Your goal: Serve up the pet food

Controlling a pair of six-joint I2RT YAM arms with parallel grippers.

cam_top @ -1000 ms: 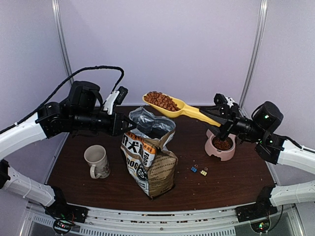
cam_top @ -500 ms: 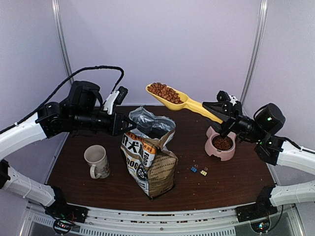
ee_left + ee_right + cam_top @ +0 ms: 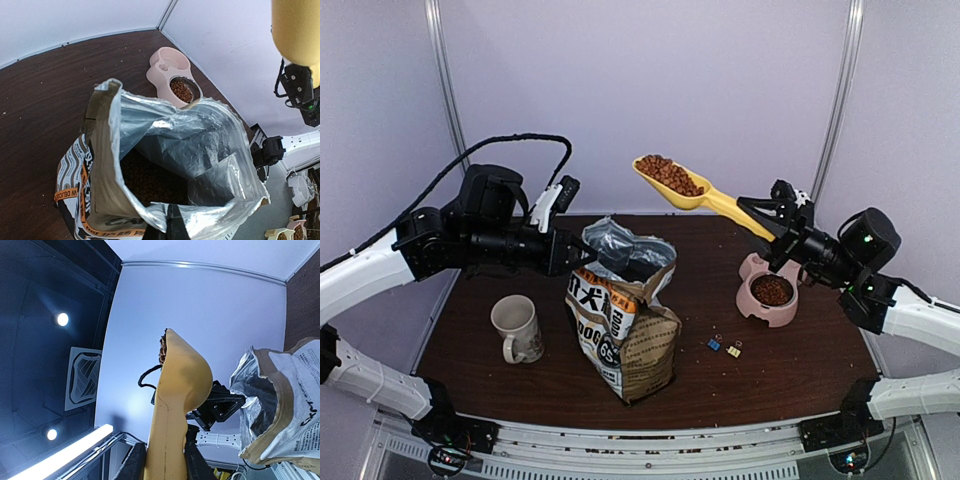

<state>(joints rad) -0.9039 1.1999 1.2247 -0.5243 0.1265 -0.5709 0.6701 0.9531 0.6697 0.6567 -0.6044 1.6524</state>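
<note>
Right jaws clamp the yellow scoop's (image 3: 725, 207) handle, pet food (image 3: 670, 175) heaped in it high above the table's (image 3: 800, 370) far edge — left jaws pinch the open bag's (image 3: 620, 330) rim at mid-table.

The bag (image 3: 620, 340) reads "DOG FOOD", perhaps "65".

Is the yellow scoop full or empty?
Full. The scoop carries a heap of brown kibble, seen from above.
</note>
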